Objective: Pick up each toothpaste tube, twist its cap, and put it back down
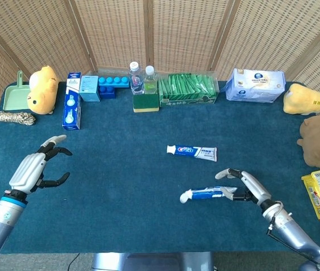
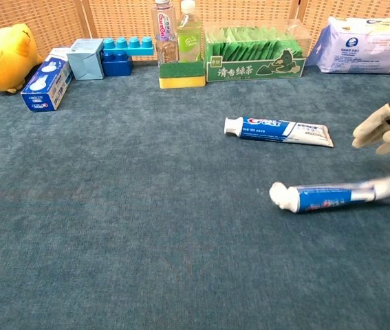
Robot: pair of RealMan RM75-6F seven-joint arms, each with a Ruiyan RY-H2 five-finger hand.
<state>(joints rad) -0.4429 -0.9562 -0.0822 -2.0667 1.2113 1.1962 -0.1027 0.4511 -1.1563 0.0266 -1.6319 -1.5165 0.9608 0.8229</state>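
On the blue table in the head view, two toothpaste tubes lie flat, caps pointing left. The far tube rests near the middle of the cloth, its tail end close to the right hand's fingertips. The near tube lies closer to the front edge, and the right hand sits at its tail end, fingers open above it; the hand has let go of the tube. The left hand hovers over the left side of the table with fingers apart and nothing in it. Along the back stand a yellow plush toy, a blue box, two bottles and a green box.

In the chest view, the near tube lies on the cloth, its tail blurred at the right edge. The right hand's fingers show above it, apart from the tube. The far tube lies just behind. The left hand is barely visible at the top left corner.
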